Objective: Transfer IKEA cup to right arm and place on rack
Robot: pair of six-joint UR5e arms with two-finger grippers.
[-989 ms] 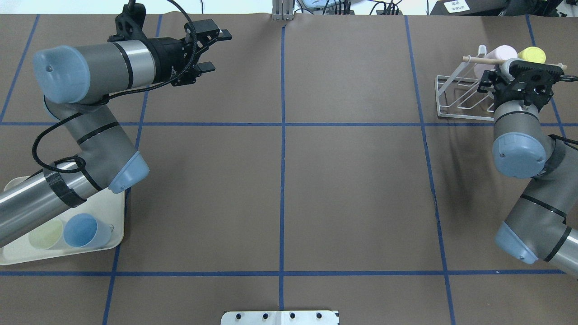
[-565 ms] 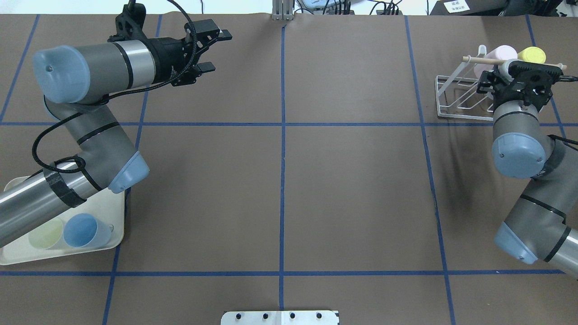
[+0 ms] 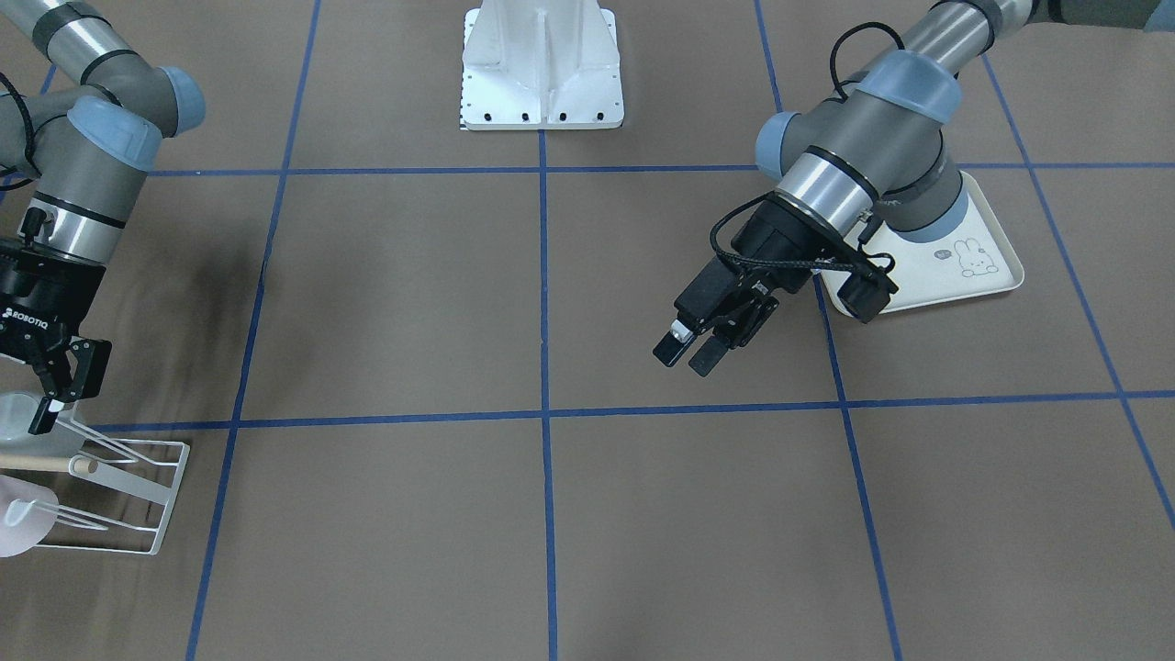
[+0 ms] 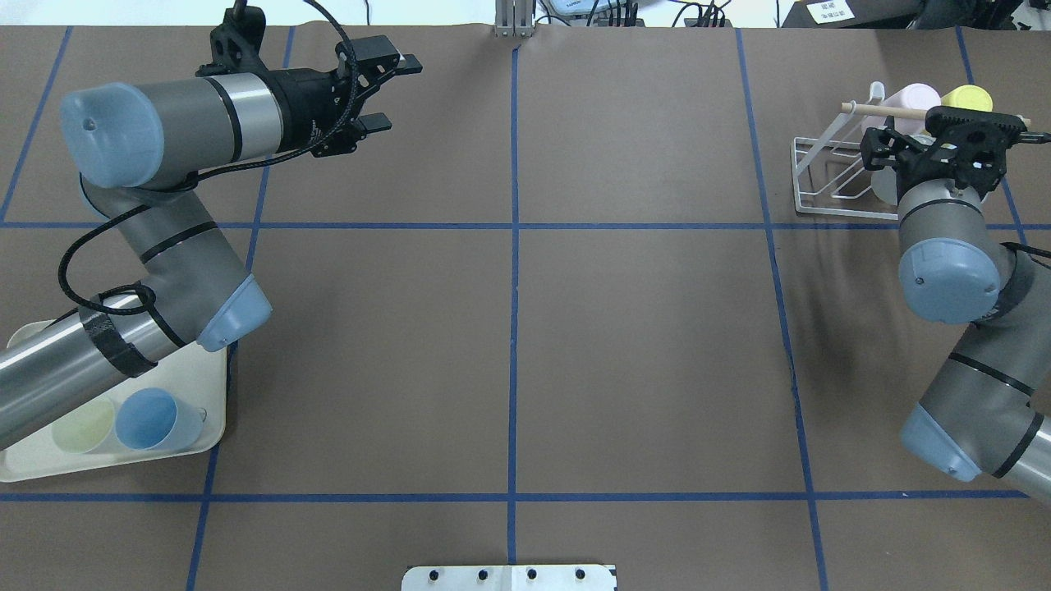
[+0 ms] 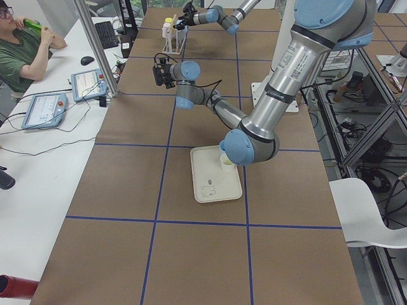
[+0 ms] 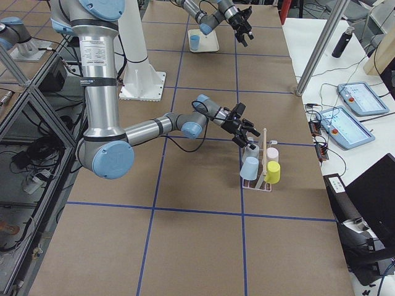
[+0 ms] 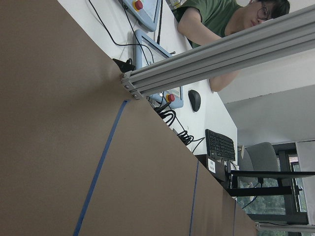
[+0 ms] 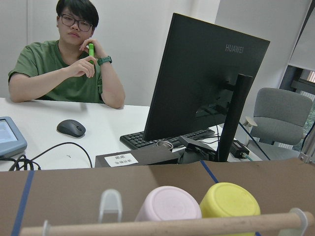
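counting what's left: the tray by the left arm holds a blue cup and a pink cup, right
Not quite: the tray holds a blue cup and a pale green cup, not a pink one, as the overhead exterior view shows. The pink cup is at the rack.

One rack (image 4: pixel 825 205), one tray (image 4: pixel 201 373) (two cups (image 4: pixel 148 419) aboard)

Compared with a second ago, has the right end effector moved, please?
Yes, slightly. In the overhead view the right end effector has edged forward, away from the robot, farther across the wooden dowel of the rack.
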